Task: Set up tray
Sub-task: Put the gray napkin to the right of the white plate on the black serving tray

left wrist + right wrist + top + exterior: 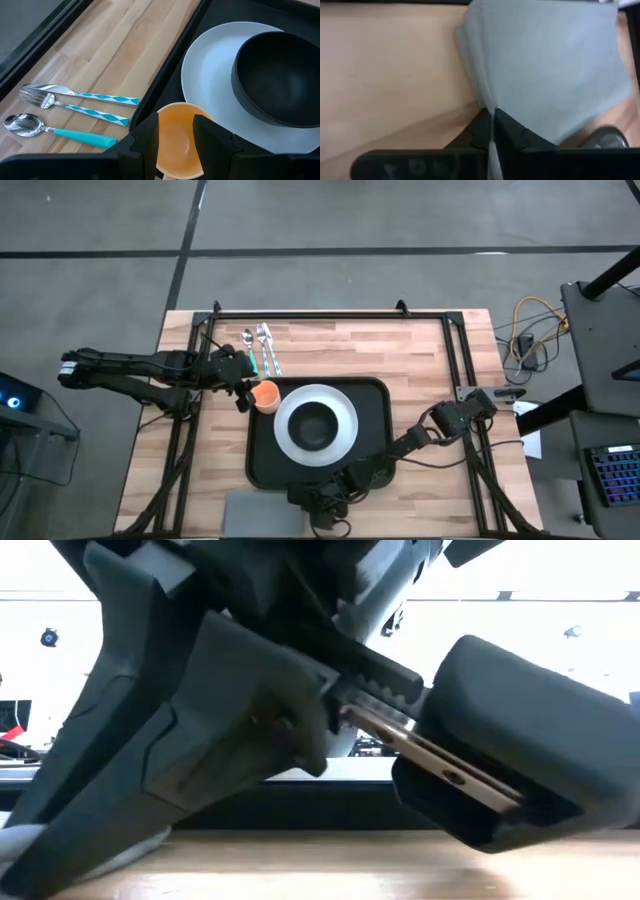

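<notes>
Right claw [492, 117] clenched on the soft grey napkin [550, 65] (edge puckered), left claw [175, 132] hovering over round orange cup [175, 140], beside black rimmed tray [375, 435].

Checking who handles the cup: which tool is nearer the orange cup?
Left. The left tool hovers over the orange cup at the tray's left rim. The right tool is apart, pinching the grey napkin at the table's near edge.

The worktop [120, 45] is seen as pale, smooth wood with visible grain. Polished metal is shown by the fork [75, 92] and spoon [50, 129] – handles of glossy plastic. The napkin [555, 65] is woven grey cloth; the tray [375, 430] is matt black.
</notes>
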Motion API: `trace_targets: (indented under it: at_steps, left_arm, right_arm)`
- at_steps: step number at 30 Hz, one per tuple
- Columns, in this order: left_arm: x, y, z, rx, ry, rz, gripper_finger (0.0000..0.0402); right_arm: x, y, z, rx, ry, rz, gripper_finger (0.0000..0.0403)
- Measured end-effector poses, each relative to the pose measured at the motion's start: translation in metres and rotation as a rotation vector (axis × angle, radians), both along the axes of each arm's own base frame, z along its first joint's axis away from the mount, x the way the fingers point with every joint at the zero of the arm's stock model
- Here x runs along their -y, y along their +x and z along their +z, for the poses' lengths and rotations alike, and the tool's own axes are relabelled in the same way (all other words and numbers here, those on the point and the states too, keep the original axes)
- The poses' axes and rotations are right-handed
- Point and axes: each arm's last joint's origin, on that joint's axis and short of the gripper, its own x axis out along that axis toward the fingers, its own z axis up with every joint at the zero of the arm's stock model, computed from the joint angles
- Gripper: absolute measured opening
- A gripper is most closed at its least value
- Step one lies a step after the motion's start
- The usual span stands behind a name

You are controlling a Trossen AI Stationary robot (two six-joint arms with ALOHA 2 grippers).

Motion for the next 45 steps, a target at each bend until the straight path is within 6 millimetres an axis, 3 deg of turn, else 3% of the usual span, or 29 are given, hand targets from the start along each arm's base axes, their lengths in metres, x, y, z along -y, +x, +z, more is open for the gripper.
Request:
trace_targets:
  at_steps: [6, 14, 26, 34, 39, 45]
  left_arm:
    - [0.0, 0.0, 0.0, 0.002, 0.0, 0.0, 0.0102]
    - [0.0, 0.0, 0.0, 0.001, -0.001, -0.001, 0.0102]
    - [0.0, 0.0, 0.0, 0.0, -0.003, -0.003, 0.0102]
    - [0.0, 0.0, -0.001, -0.004, -0.003, -0.003, 0.0102]
    - [0.0, 0.0, -0.001, -0.005, -0.002, -0.003, 0.0102]
    - [0.0, 0.0, -0.002, -0.01, 0.0, -0.005, 0.0102]
  right_arm:
    - [-0.001, -0.001, 0.007, 0.022, -0.061, -0.085, 0.0008]
    - [-0.016, 0.0, 0.052, 0.025, -0.15, -0.135, 0.0008]
    - [-0.01, -0.004, 0.112, 0.016, -0.24, -0.245, 0.0008]
    - [-0.012, -0.025, 0.134, -0.045, -0.261, -0.32, 0.0008]
    - [-0.014, -0.041, 0.15, 0.009, -0.334, -0.412, 0.0008]
    - [-0.008, -0.066, 0.188, 0.057, -0.256, -0.589, 0.0008]
